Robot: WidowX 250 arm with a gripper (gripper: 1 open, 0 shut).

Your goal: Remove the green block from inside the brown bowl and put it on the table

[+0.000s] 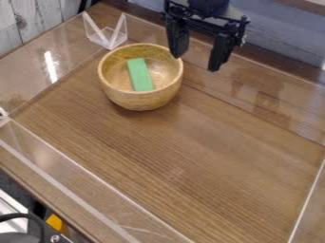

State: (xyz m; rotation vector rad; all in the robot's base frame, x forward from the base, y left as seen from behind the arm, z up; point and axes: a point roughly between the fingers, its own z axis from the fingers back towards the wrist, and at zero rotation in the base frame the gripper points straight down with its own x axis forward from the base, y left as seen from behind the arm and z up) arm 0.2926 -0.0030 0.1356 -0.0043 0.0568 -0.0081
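Note:
The green block [140,74] lies flat inside the brown bowl [118,92], slanted along the bowl's floor. The bowl stands on the table [191,161] at the back left of the middle. My gripper [200,55] hangs just right of the bowl and behind it, above the tabletop, pointing down. Its two black fingers [221,52] stand wide apart with nothing between them. It does not touch the bowl or the block.
Clear plastic walls [76,176] edge the table at the left, the front and the right. A clear folded plastic piece [105,31] stands behind the bowl at the back left. Bare wood-grain surface spreads in front of and right of the bowl.

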